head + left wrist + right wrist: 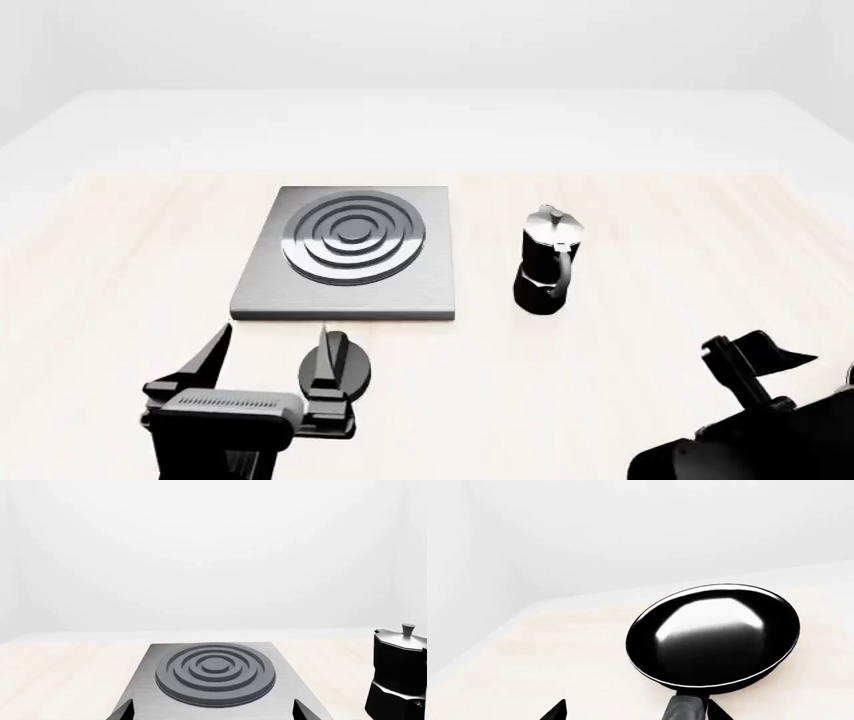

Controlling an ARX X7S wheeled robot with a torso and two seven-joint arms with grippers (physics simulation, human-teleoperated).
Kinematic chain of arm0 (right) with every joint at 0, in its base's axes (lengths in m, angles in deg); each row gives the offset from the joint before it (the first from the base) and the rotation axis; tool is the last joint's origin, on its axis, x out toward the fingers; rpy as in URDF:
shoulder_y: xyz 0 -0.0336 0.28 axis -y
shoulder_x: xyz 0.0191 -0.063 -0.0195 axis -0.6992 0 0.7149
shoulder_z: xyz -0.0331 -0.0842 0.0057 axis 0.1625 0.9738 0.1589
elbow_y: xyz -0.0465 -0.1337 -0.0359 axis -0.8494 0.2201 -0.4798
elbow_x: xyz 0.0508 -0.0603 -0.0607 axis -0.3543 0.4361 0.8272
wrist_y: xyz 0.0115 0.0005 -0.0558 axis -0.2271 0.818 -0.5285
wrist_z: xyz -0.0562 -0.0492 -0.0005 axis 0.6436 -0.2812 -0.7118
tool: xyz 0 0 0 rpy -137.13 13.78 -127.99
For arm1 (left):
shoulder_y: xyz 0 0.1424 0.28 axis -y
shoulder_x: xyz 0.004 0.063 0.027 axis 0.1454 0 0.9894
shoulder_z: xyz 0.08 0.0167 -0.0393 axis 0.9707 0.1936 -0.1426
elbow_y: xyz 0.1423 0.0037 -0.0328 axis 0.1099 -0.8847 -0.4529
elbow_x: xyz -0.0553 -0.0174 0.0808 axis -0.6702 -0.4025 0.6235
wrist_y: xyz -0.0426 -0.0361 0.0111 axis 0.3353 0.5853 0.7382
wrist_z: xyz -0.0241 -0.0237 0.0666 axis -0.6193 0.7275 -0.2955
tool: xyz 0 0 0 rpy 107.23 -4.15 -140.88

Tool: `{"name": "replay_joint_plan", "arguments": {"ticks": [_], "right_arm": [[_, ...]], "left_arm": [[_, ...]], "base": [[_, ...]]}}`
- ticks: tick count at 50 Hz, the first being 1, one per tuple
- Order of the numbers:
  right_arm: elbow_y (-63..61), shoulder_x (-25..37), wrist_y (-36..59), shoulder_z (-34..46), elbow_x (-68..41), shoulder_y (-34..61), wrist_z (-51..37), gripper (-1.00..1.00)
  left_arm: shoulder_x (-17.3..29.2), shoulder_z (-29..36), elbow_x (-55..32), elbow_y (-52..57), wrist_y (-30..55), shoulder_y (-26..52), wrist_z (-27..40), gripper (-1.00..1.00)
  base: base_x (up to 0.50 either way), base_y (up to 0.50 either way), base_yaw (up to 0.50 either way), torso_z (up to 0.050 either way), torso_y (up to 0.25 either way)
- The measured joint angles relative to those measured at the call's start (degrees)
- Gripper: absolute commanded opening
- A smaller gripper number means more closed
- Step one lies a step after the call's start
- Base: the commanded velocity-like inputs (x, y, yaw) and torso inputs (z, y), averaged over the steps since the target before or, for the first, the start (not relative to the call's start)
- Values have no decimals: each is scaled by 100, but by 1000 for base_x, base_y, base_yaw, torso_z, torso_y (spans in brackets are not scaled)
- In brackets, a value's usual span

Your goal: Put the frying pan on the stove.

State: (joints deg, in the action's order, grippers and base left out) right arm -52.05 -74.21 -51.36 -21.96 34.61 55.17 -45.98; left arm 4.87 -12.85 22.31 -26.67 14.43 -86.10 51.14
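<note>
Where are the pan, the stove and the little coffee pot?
pan (714,635), right wrist view, on its glossy inner base.
stove (350,236), head view, on the centre of its rings.
coffee pot (545,262), head view, on its black body.

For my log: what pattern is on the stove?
Raised dark concentric rings on the stove; clearest in left wrist view.

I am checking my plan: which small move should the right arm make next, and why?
Probably ease the right gripper forward over the frying pan handle, then close. Its fingers look spread, the handle lies between them ungripped, and the stove is bare.
</note>
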Motion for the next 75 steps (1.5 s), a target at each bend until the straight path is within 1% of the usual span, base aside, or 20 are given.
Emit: {"name": "replay_joint_plan", "arguments": {"ticks": [39,75], "right_arm": [[908,95,-142,262,135,561,-895,100],[1936,161,-402,259,31,1163,-1307,100]], "left_arm": [[90,-42,-184,-136,-220,-53,13,100],[118,-22,-331,-374,-492,-48,-42,100]], "base": [[0,0,0,0,0],[0,0,0,0,0]]}}
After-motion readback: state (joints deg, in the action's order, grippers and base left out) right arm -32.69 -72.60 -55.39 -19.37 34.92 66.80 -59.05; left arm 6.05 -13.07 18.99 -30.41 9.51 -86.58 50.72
